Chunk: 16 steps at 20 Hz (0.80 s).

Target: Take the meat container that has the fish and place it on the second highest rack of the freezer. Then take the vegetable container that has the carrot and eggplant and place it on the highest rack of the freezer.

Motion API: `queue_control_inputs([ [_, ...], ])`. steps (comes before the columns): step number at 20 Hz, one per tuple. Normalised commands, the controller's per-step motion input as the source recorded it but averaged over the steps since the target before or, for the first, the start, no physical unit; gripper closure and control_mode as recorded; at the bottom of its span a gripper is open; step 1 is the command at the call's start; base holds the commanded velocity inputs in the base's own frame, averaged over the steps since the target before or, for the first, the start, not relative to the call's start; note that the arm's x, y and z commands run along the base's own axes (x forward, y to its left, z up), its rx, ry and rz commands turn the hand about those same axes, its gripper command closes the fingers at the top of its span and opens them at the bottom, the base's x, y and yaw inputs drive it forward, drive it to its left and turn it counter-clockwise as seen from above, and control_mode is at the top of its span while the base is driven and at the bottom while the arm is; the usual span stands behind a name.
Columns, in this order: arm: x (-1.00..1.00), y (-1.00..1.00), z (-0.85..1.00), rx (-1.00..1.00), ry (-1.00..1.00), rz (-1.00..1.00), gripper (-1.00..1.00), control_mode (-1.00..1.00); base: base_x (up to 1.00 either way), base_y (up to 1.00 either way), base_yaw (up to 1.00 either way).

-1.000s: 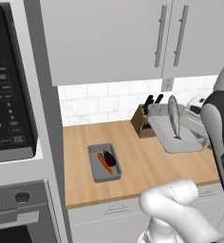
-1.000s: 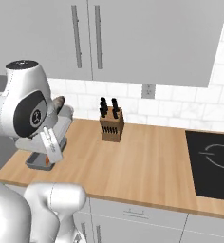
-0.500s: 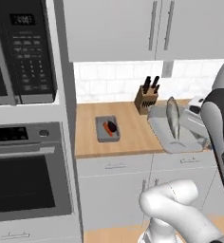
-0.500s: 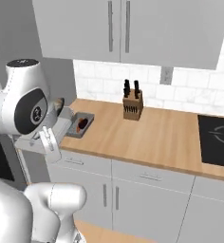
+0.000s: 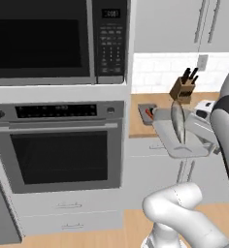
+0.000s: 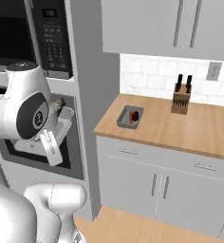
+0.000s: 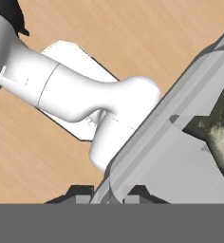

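The meat container [image 5: 183,143], a shallow grey tray, hangs in the air in front of the counter edge with the slim silvery fish [image 5: 178,127] lying along it. My gripper [image 7: 109,193] is shut on the tray's rim; the fish's tail [image 7: 217,137] shows in the hand view. In the right base view the tray [image 6: 61,126] sits beside my arm, before the oven. The vegetable container [image 6: 130,117] rests on the wooden counter's left end, holding the orange carrot [image 6: 131,116] and the dark eggplant [image 6: 135,115]. The left base view shows that container [image 5: 146,112] just behind the held tray.
A built-in oven [image 5: 63,145] with a microwave [image 5: 53,41] above it stands left of the wooden counter [image 6: 180,126]. A knife block [image 6: 181,98] is at the back of the counter. Grey base cabinets [image 6: 152,185] and wall cupboards [image 6: 180,23] line the wall.
Both base views have swung left, so the counter slid right and the oven and microwave came into view. The fish tray stays in my gripper.
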Motion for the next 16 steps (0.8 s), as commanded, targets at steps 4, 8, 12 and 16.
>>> queue_control_inputs([
  [4,0.0,0.0,0.0,0.0,0.0,0.0,1.0,1.0,0.0,1.0,0.0],
  [8,0.0,0.0,0.0,0.0,0.0,0.0,1.0,1.0,-0.03,1.0,0.0],
  [12,0.0,0.0,0.0,0.0,0.0,0.0,1.0,1.0,-0.29,1.0,0.0],
  [16,0.0,0.0,0.0,0.0,0.0,0.0,1.0,1.0,-0.39,1.0,0.03],
])
